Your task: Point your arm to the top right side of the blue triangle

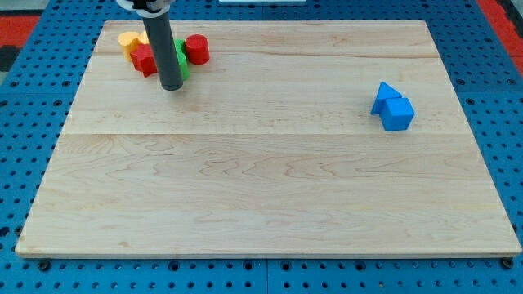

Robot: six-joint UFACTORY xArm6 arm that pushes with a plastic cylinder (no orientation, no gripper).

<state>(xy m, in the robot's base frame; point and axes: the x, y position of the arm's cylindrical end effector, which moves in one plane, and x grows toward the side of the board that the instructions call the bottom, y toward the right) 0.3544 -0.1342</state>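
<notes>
The blue triangle (384, 95) lies on the wooden board at the view's right, touching a blue cube (399, 113) just below and to its right. My tip (172, 86) is at the view's upper left, far to the left of the blue triangle. It stands just below a cluster of blocks: a yellow block (129, 38), a red block (145, 60), a green block (182, 59) mostly hidden behind the rod, and a red cylinder (197, 48).
The wooden board (261, 188) sits on a blue perforated table. The board's edges show on all sides.
</notes>
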